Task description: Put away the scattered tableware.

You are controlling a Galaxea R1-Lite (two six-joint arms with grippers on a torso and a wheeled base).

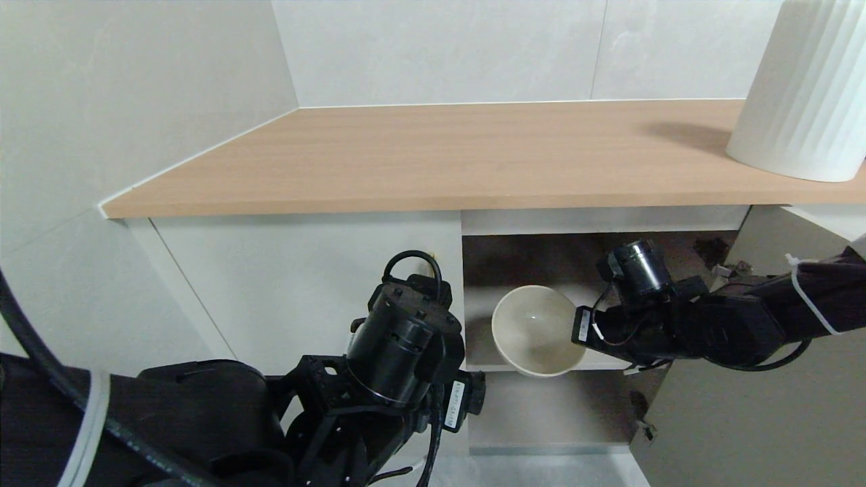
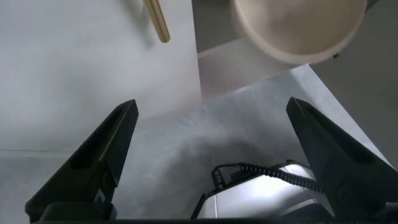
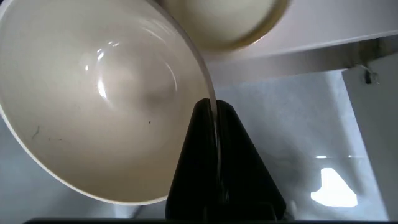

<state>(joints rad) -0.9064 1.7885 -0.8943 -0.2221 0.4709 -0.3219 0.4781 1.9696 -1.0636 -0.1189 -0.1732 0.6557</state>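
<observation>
A cream bowl [image 1: 534,331] hangs with its opening facing up in front of the open cabinet's shelf [image 1: 477,325], below the wooden counter. My right gripper [image 1: 582,328] is shut on the bowl's rim from the right. In the right wrist view a black finger [image 3: 217,162] pinches the rim of the bowl [image 3: 106,93], and a second cream dish [image 3: 236,18] rests on the shelf behind it. My left gripper [image 2: 211,106] stands open and holds nothing, low in front of the closed left cabinet door, with the bowl [image 2: 298,25] farther off.
A tall white ribbed container [image 1: 805,88] stands on the counter [image 1: 433,162] at the right. The right cabinet door [image 1: 744,406] is swung open beside my right arm. A gold-coloured handle [image 2: 157,22] sticks out of the closed left door. Grey floor lies below.
</observation>
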